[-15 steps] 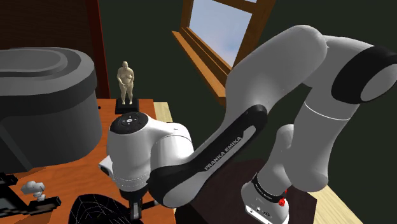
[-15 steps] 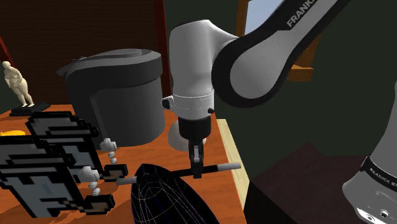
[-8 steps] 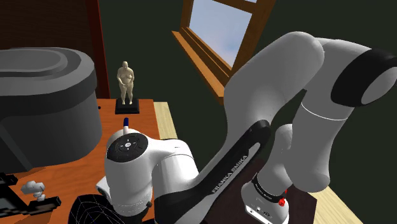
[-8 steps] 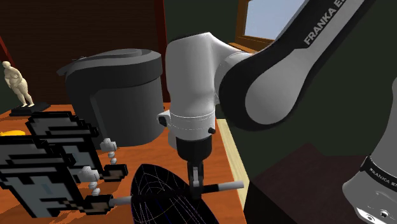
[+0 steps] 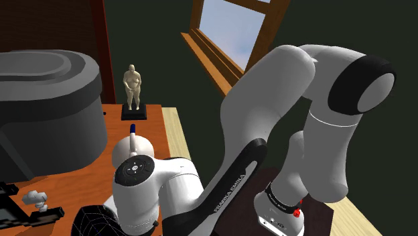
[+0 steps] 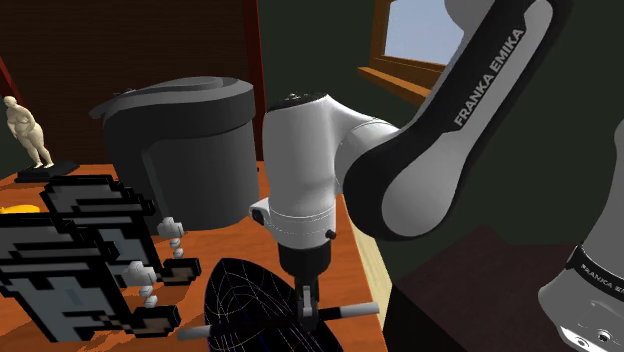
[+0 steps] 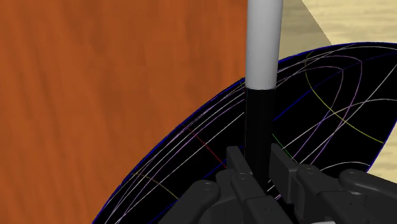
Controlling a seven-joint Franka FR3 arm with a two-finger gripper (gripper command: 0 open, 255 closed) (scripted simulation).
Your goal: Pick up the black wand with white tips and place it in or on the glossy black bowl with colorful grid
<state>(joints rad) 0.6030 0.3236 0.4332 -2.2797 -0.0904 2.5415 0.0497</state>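
Note:
My black gripper (image 6: 306, 309) is shut on the black wand (image 6: 300, 314) near its middle and holds it level just over the glossy black bowl (image 6: 250, 305) with thin coloured grid lines. One pale tip (image 6: 350, 310) of the wand sticks out past the bowl's rim toward the second exterior view's right. In the wrist view the fingers (image 7: 283, 172) clasp the wand's black shaft (image 7: 258, 127); its grey-white tip (image 7: 263, 38) reaches out over the orange table (image 7: 95, 83), with the bowl (image 7: 331, 121) below. In the shoulder view the wrist covers most of the bowl (image 5: 90, 221).
A large dark grey appliance (image 6: 190, 145) stands behind the bowl. A blocky black and white object (image 6: 70, 240) with small grey pieces (image 6: 150, 280) lies beside the bowl. A tan figurine (image 5: 132, 86) stands at the table's far end, a blue-tipped pen (image 5: 132, 134) nearer. The table's edge (image 6: 365, 250) runs close by.
The gripper has come down with the wand, from above the bowl's rim to just over the bowl. The arm's elbow has dropped and swung along with it.

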